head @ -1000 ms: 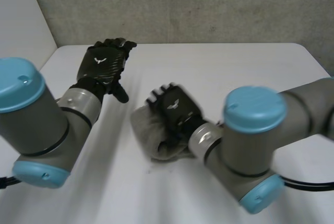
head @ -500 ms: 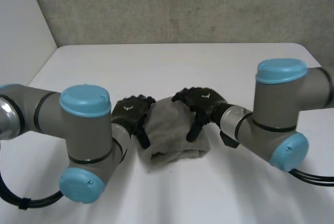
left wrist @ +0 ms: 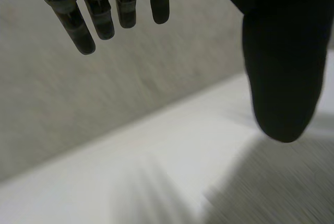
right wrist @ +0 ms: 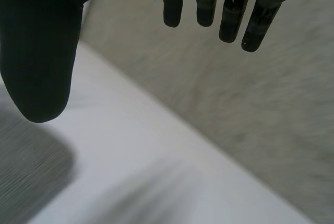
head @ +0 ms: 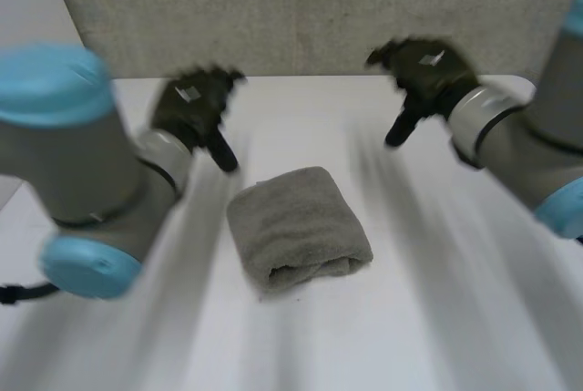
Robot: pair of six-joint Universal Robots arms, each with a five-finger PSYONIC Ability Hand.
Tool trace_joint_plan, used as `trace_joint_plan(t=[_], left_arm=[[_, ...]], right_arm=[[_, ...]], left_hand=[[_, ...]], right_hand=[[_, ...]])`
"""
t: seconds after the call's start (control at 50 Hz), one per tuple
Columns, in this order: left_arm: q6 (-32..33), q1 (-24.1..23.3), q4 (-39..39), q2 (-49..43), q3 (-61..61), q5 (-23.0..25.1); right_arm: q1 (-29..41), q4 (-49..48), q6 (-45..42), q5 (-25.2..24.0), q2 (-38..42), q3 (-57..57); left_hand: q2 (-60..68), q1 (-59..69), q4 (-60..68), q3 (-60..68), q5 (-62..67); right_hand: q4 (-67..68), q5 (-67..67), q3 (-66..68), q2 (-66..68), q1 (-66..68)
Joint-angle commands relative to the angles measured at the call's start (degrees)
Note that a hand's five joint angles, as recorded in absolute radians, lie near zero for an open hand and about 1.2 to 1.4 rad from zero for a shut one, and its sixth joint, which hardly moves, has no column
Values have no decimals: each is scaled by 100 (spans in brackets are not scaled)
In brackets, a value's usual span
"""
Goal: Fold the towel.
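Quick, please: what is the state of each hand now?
Left hand: open, holding nothing, off the towel.
Right hand: open, holding nothing.

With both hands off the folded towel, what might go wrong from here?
1. The folded towel lies free on the table; its bulky near edge gapes a little, so the fold may spring open.
2. The left hand and right hand hover open beyond it; a low return pass might snag and unfold it.
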Motion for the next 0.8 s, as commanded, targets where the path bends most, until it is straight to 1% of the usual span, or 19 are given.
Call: trace_joint_plan(t=[0.02,0.04,0.08,0.1,0.14,0.22,0.28,0.58,0.72,0.8], left_arm=[[-108,1038,-1177,1381,571,475],[-109,1039,-1181,1383,572,476],[-214,1284,-1819,1540,782,721],[-214,1285,-1822,1541,783,723],[-363,1425,-2111,1602,853,933],[-434,1444,-2121,1611,801,1047],[-443,1347,-2121,1611,705,1056],[-443,1189,-2024,1875,405,1074],[-434,1189,-1902,1866,335,1083],[-434,1180,-1884,1857,326,1074]], right_arm=[[-449,-11,738,646,-1078,55],[-449,-11,739,647,-1081,54],[-476,164,721,743,-1256,37],[-476,165,721,744,-1256,37],[-484,401,721,779,-1265,-24],[-485,516,721,788,-1256,-51],[-432,543,721,788,-1239,-42],[-414,543,730,796,-1256,28],[-406,552,704,1016,-1265,37],[-405,552,704,1034,-1265,37]], left_hand=[[740,737,743,741,713],[742,739,745,743,715],[675,672,679,676,648],[675,671,678,676,648],[-27,-31,-24,-26,-55],[-115,-119,-112,-114,-143],[-116,-119,-112,-115,-143],[-116,-119,-112,-115,-143],[-132,-136,-129,-132,-160],[-132,-136,-129,-132,-160]], right_hand=[[-331,-340,-234,-334,-225],[-331,-340,-234,-334,-225],[-331,-340,-234,-334,-225],[-331,-340,-234,-334,-225],[-331,-340,-234,-334,-225],[-331,-340,-234,-334,-225],[-331,-340,-234,-334,-225],[-331,-340,-234,-334,-225],[-331,-340,-234,-334,-225],[-331,-340,-234,-334,-225]])
